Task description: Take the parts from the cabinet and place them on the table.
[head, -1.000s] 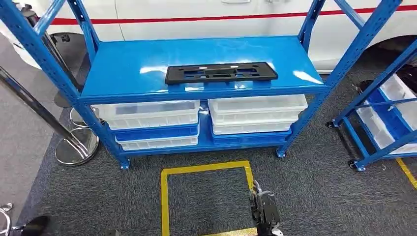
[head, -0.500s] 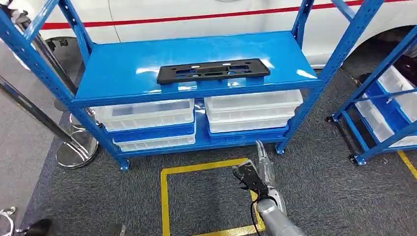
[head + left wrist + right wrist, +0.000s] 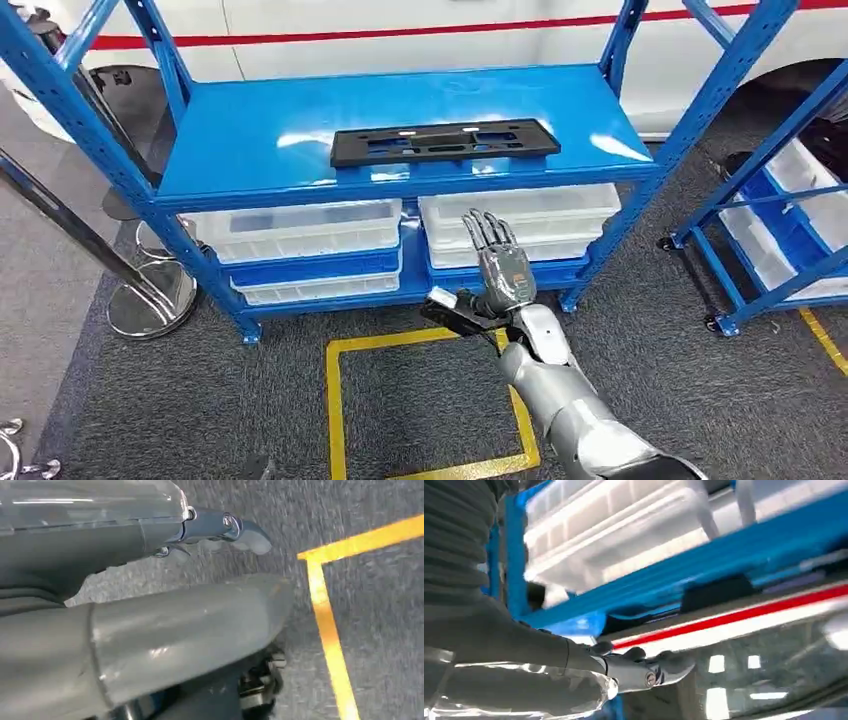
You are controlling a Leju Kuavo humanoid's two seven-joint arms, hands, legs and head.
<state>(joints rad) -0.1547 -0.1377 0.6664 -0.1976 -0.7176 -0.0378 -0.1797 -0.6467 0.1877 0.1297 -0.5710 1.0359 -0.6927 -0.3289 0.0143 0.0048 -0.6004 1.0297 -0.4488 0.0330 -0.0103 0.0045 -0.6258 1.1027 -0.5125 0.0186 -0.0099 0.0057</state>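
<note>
A long flat black plastic part (image 3: 445, 142) lies on the top board of the blue cabinet rack (image 3: 260, 150), near its front edge. My right hand (image 3: 497, 270) is raised in front of the lower bins, below the part and apart from it, fingers spread upward, thumb out, holding nothing. The right wrist view shows that hand (image 3: 574, 675) empty under the blue shelf edge. In the left wrist view my left hand (image 3: 150, 580) hangs over the grey carpet with straight fingers and nothing in it.
White plastic bins (image 3: 300, 232) (image 3: 520, 215) fill the rack's lower shelves. A second blue rack (image 3: 780, 230) with bins stands at the right. A chrome post base (image 3: 150, 300) is at the left. A yellow tape square (image 3: 335, 400) marks the carpet. A white car (image 3: 400, 35) stands behind.
My right arm has risen from the picture's bottom edge to the height of the lower bins, its hand turning with fingers still open. The camera has shifted slightly; the black part has not moved.
</note>
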